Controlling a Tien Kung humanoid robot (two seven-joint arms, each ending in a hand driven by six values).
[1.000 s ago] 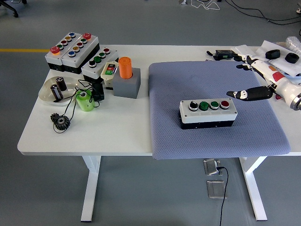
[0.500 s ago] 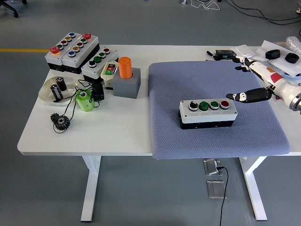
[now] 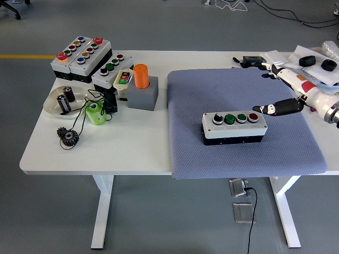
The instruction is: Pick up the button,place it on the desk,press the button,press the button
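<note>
A button box with a white top and black base lies on the grey-blue mat. Its top carries a black selector knob, two green buttons and a red button at the right end. My right hand hovers just right of and above the box, fingers spread and holding nothing. One dark finger points left, its tip a short gap from the red button. The left arm does not show.
At the table's left stand several other button boxes, an orange cylinder in a grey block, a white dish, a green cup and gears. Cables and white bags lie at the back right.
My right hand has drifted slightly, the pointing finger easing a little down toward the box's red button. The box itself has stayed put.
</note>
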